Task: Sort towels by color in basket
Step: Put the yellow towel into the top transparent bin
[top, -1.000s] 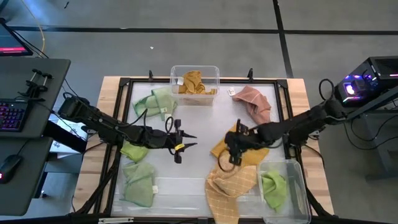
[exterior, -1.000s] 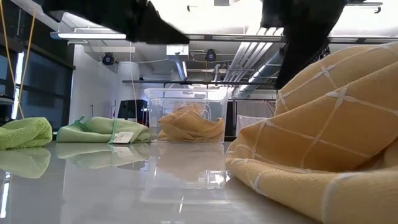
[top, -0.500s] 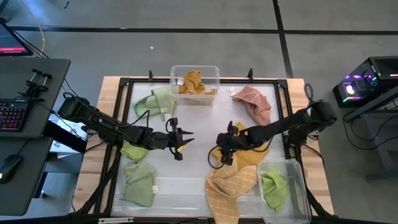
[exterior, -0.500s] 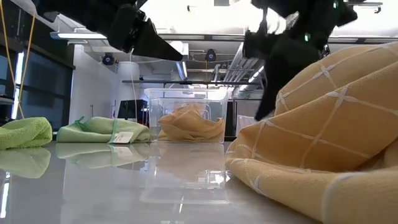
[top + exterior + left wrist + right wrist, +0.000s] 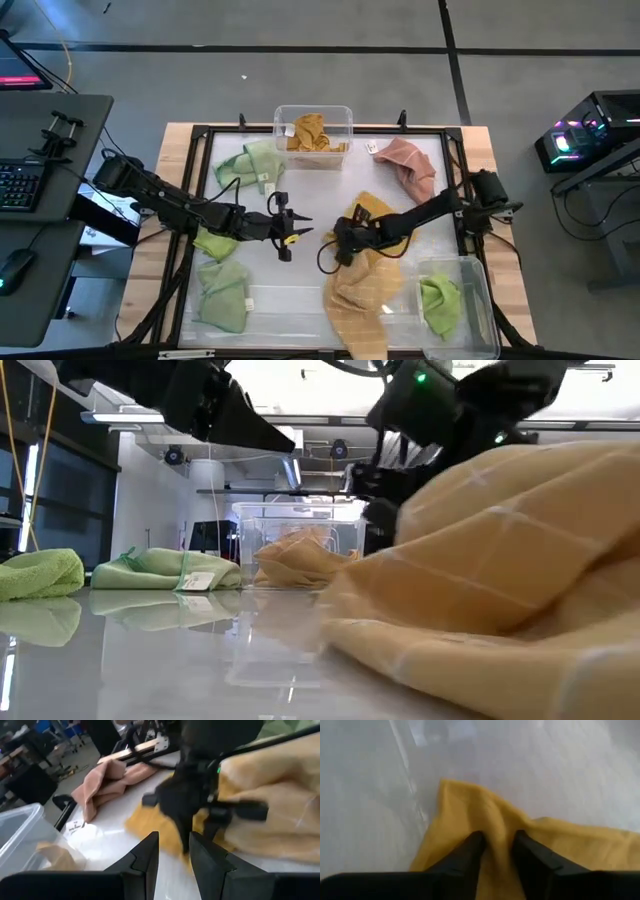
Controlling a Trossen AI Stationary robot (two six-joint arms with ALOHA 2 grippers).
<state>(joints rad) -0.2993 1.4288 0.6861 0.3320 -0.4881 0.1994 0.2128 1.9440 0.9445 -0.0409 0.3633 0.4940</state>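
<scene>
My right gripper reaches to the middle of the table and is shutting on a mustard towel, which trails from it toward the near edge. My left gripper hovers open just to its left, facing it and touching nothing; the left wrist view shows the left gripper with a bare gap. Green towels lie flat at the far left, middle left and near left. A pink towel lies at the far right. My right gripper has a raised fold of the mustard towel between its two fingers, not far from a corner. The fingers come slanting down from the table's right. The rest of the towel lies slack on the table behind them.
A clear bin at the far edge holds a mustard towel. Another clear bin at the near right holds a green towel. A black frame rings the white tabletop. In the low view the mustard towel fills the right half.
My right gripper has moved toward the table's left, closing on the left gripper and shutting on the mustard towel. The towel has slid leftward along the table with it, its leading part bunching up. My left gripper has kept nearly still.
</scene>
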